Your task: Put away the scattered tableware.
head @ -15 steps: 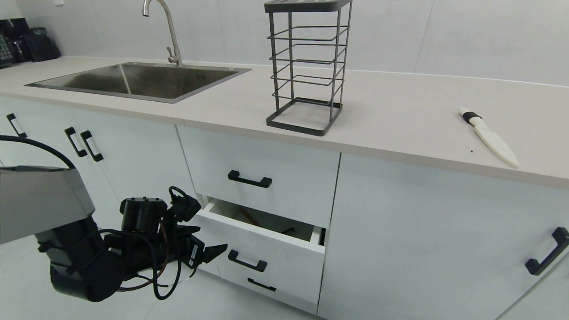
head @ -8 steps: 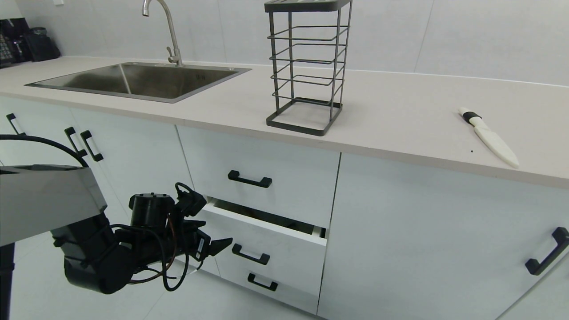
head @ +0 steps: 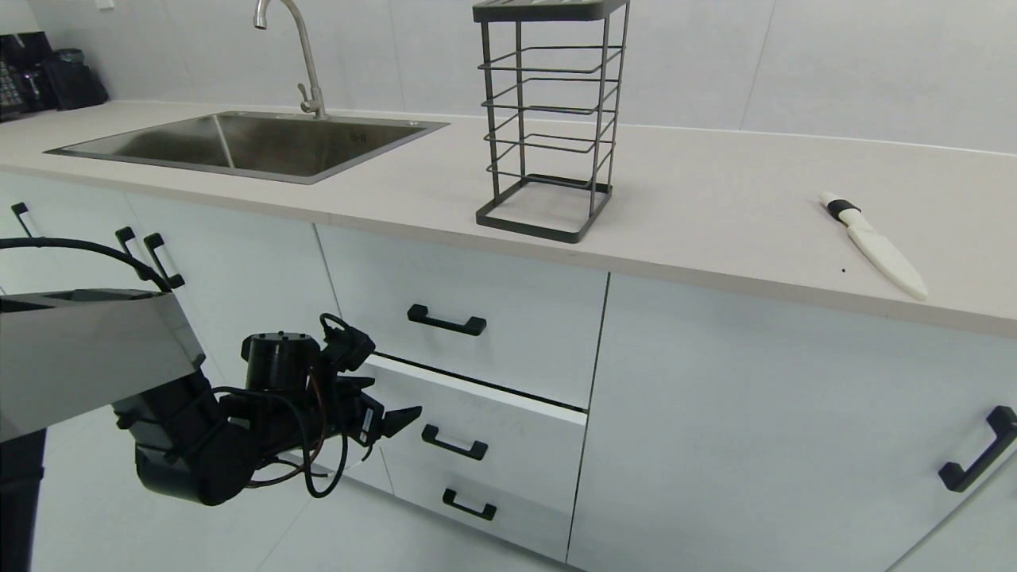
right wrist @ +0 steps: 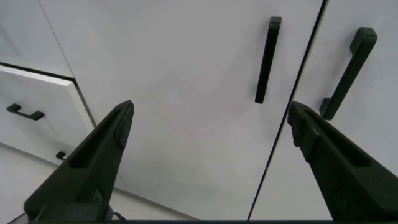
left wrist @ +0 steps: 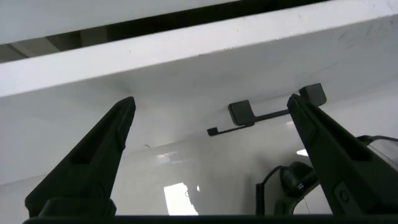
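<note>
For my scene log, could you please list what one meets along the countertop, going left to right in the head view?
dark appliances → sink → wire rack → white knife

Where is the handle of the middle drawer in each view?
Head view: middle drawer handle, just beyond the left gripper.
Left wrist view: the handle lies close ahead, between the fingers.
Right wrist view: far off, beside the cabinet door.
Shared landmark: the dark gap above that drawer.

A pale tiled wall (head: 834,63) backs a beige countertop (head: 715,199) over white cabinets (head: 755,413) and a glossy grey floor (head: 357,544).
</note>
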{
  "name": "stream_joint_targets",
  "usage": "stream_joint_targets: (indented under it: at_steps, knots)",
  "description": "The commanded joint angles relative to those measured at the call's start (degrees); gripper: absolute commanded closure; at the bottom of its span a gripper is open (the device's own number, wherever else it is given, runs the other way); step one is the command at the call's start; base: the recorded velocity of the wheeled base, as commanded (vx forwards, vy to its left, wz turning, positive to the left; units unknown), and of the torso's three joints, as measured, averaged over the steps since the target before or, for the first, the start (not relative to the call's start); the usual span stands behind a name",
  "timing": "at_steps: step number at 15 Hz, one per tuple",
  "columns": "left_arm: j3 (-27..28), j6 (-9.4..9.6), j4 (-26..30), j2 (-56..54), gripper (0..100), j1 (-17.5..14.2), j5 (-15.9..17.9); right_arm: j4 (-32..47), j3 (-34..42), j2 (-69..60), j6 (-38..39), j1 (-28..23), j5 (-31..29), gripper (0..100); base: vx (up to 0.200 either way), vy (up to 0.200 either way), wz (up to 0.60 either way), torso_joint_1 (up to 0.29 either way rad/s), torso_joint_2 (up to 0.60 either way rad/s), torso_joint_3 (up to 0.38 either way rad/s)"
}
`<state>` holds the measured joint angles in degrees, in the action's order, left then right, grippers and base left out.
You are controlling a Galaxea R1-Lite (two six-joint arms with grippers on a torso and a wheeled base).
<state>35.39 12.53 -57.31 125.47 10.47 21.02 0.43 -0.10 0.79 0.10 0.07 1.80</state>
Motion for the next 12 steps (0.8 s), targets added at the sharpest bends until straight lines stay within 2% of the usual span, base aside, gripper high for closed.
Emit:
stream_joint_targets:
  at_steps: [1, 4, 8, 12]
  knots:
    - [0.5, 0.04, -0.5, 0.5, 0, 0.0, 0.0, 0.0, 0.0, 0.1, 0.0, 0.0, 0.0, 0, 0.0, 0.0, 0.0, 0.0, 0.0, 0.0]
    - [1.2, -0.14, -3.9, 2.1, 0, 0.3, 0.0, 0.0, 0.0, 0.1, 0.0, 0.0, 0.0, 0, 0.0, 0.0, 0.0, 0.0, 0.0, 0.0]
    - [0.9, -0.75, -5.1, 2.3, 0, 0.3, -0.1, 0.0, 0.0, 0.1, 0.0, 0.0, 0.0, 0, 0.0, 0.0, 0.0, 0.0, 0.0, 0.0]
    - [-6.2, -0.75, -7.2, -1.9, 0, 1.7, -0.2, 0.0, 0.0, 0.1, 0.0, 0.0, 0.0, 0, 0.0, 0.0, 0.0, 0.0, 0.0, 0.0]
